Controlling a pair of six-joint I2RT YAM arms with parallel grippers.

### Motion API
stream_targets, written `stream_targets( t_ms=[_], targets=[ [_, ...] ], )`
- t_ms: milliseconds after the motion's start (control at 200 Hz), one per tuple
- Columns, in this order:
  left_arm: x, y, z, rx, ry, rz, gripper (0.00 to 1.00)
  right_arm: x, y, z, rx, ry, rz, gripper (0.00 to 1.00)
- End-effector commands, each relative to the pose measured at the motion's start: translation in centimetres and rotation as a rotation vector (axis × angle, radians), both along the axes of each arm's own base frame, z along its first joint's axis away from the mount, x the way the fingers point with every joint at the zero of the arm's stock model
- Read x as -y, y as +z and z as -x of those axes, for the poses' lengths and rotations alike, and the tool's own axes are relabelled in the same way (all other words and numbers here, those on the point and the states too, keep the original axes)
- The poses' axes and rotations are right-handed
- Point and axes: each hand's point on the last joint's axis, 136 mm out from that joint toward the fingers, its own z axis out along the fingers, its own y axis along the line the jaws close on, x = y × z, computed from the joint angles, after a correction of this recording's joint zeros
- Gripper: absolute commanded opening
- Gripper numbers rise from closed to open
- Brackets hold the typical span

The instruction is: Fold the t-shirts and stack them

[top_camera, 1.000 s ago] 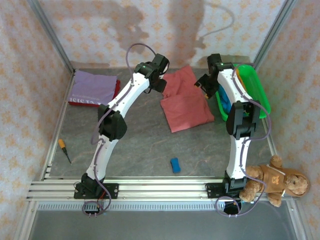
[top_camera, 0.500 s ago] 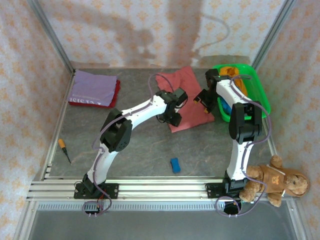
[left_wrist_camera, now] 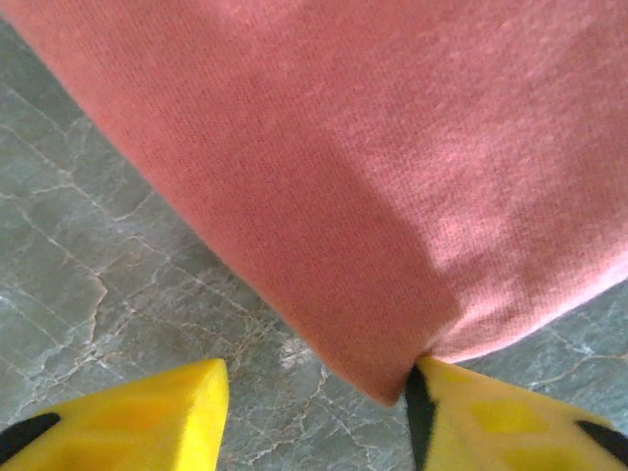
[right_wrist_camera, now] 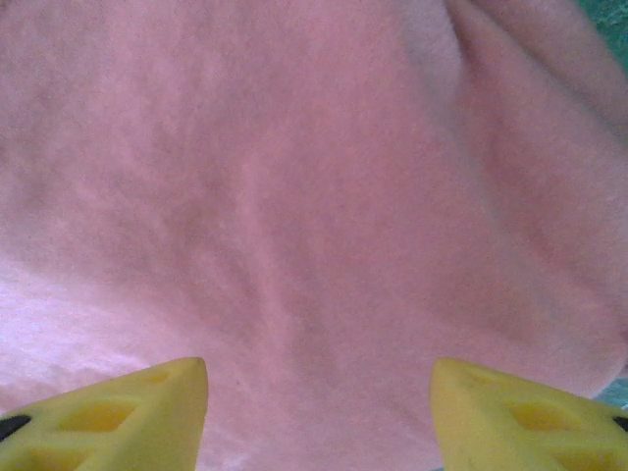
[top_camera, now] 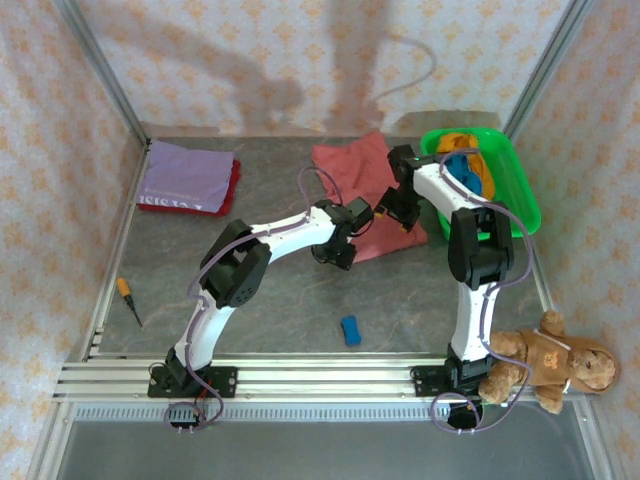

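Observation:
The salmon-pink t-shirt (top_camera: 347, 162) lies folded at the back middle of the table. My left gripper (top_camera: 345, 245) is low at its near-left corner. In the left wrist view the yellow fingers (left_wrist_camera: 137, 412) stand open, and the shirt's corner (left_wrist_camera: 388, 378) rests against the right finger with bare table between them. My right gripper (top_camera: 398, 212) hovers open over the shirt's right part, pink cloth (right_wrist_camera: 314, 196) spanning the gap between its fingers (right_wrist_camera: 128, 412). A folded lilac t-shirt (top_camera: 185, 172) lies on a dark red one (top_camera: 233, 185) at the back left. Orange (top_camera: 458, 141) and blue (top_camera: 462, 172) t-shirts sit in the green bin.
The green bin (top_camera: 520, 190) stands at the back right, close to the right arm. A small blue block (top_camera: 350, 330) lies near the front middle, a screwdriver (top_camera: 127, 297) at the left edge, and a brown teddy bear (top_camera: 550, 362) by the right arm's base. Walls enclose the table.
My left arm swung from above the pink shirt forward to its near-left corner. My right gripper shifted forward over the shirt, uncovering the bin.

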Motion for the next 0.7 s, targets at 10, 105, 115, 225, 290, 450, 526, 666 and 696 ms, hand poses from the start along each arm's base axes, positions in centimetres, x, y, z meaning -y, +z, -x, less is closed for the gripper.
stream_targets(
  t_ms=[10,105,115,225,290,450,526,666,696],
  targets=[
    [-1.5,0.9,-0.3,0.045,0.010,-0.063,0.44,1.6,1.9,-0.1,0.031,-0.004,0.065,0.61],
    [-1.2,0.5,0.0,0.040,-0.002,-0.041,0.35,1.4,2.0,0.1,0.029,-0.002,0.054,0.61],
    [-1.1,0.5,0.0,0.041,-0.002,-0.034,0.34,1.4,2.0,0.1,0.030,-0.002,0.053,0.61],
    [-0.2,0.8,0.1,0.051,-0.003,0.038,0.22,1.2,2.2,0.3,0.031,0.001,0.042,0.61],
    [-0.1,1.2,0.1,0.062,-0.001,0.057,0.12,1.1,2.5,0.5,0.033,0.003,0.033,0.61],
    [-1.9,1.8,0.6,0.065,0.014,0.018,0.00,0.8,3.3,1.3,0.044,0.018,0.027,0.61],
    [-3.3,2.0,1.2,0.052,0.031,0.007,0.00,0.6,3.8,1.9,0.047,0.030,0.030,0.61],
    [-6.5,2.2,3.3,0.020,0.056,-0.018,0.00,0.1,4.4,3.6,0.048,0.059,0.022,0.61],
    [-7.1,1.8,3.9,0.002,0.058,-0.025,0.00,-0.1,4.4,4.2,0.045,0.069,0.014,0.61]
  ],
)
